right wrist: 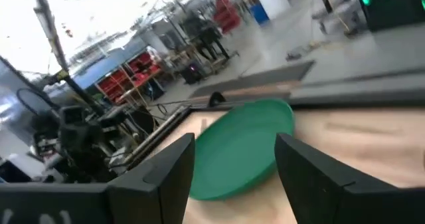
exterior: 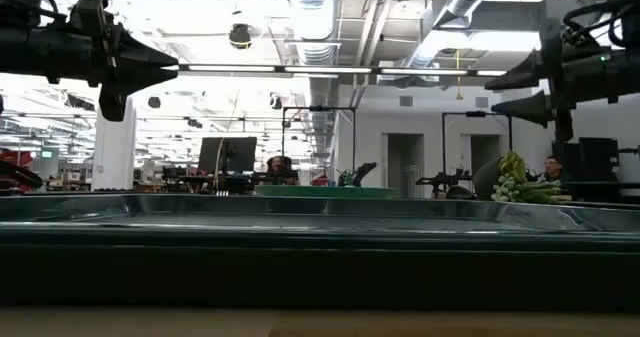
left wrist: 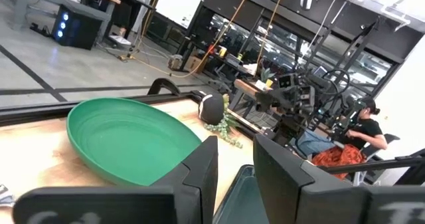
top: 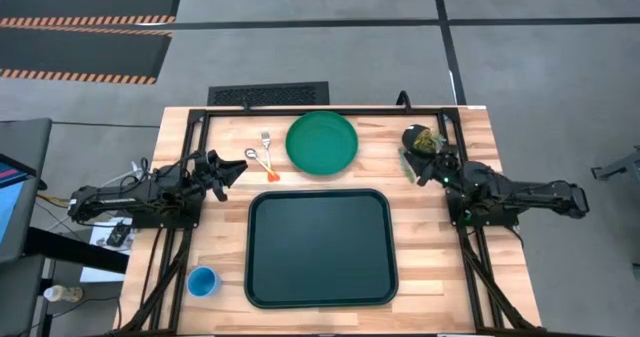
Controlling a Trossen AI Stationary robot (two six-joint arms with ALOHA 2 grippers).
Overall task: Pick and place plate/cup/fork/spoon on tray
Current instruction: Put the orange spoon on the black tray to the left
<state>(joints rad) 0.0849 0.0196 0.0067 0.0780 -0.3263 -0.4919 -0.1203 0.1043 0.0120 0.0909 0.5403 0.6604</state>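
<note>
Fingers first: my left gripper [top: 240, 165] hangs above the wood with its two dark pads [left wrist: 199, 174] set apart by a narrow gap and nothing between them. My right gripper [top: 424, 169] hangs over the far right of the table, jaws spread wider and likewise empty, with the small potted plant [top: 422, 140] just beside it.

Just off my left fingertips lie the spoon [top: 262, 162] and the fork [top: 267, 141], side by side on the bare boards. Next to them on the right sits the green plate [top: 322, 143], at the table's far edge, between my two grippers and facing both wrist cameras. The dark tray [top: 320, 247] fills the middle of the table nearer the front, with nothing on it. The blue cup [top: 202, 281] stands well apart from the rest, at the near left corner beside the tray.

I judge the plate to be light, stiff plastic with a smooth, likely slick surface; it lies flat, so the raised rim is the only place to pinch, one finger slid under the lip and one on top. The cutlery looks thin and low against the wood, so I would close across the orange handles, not the metal ends. The cup seems rigid and light; a pinch on its wall should hold.
</note>
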